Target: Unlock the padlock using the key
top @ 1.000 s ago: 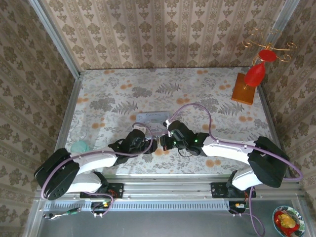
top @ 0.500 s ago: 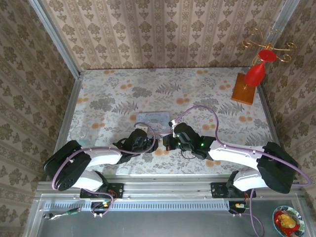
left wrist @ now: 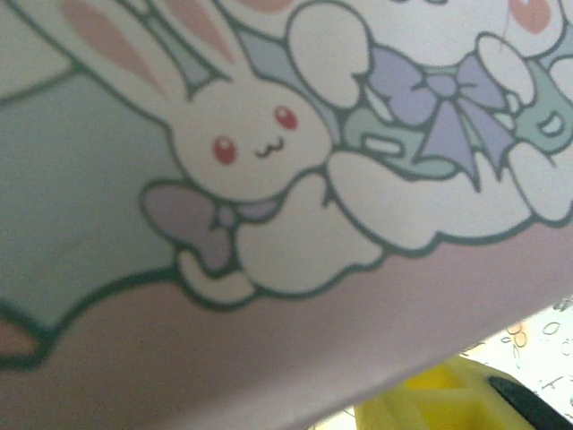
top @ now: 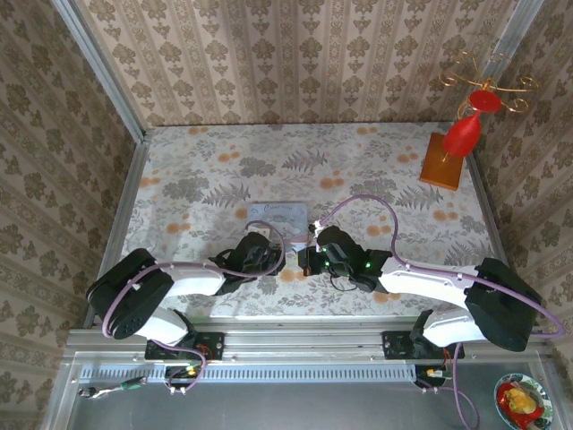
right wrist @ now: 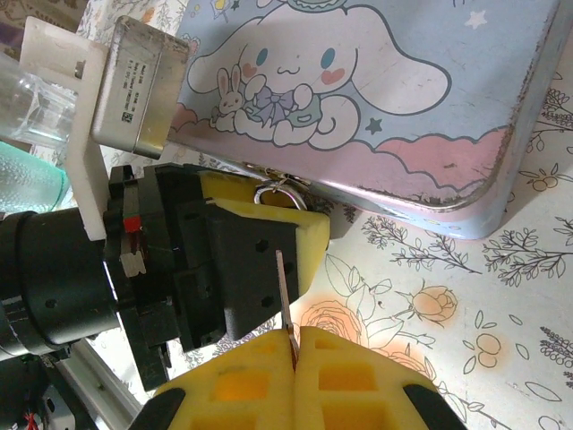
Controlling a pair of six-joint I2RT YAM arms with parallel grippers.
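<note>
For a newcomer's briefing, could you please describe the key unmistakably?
In the right wrist view, find the pastel-blue rectangular cartoon tin. Below it, the yellow jaws of the right gripper meet; the thin dark metal key pokes up between them, slimmer than anything nearby.

We see the key (right wrist: pixel 282 294), a thin dark metal sliver, standing almost upright with its lower end pinched in the right gripper (right wrist: pixel 294 345). Just beyond its tip, the padlock (right wrist: pixel 274 192) shows only a small silvery shackle loop; its body is hidden.
</note>
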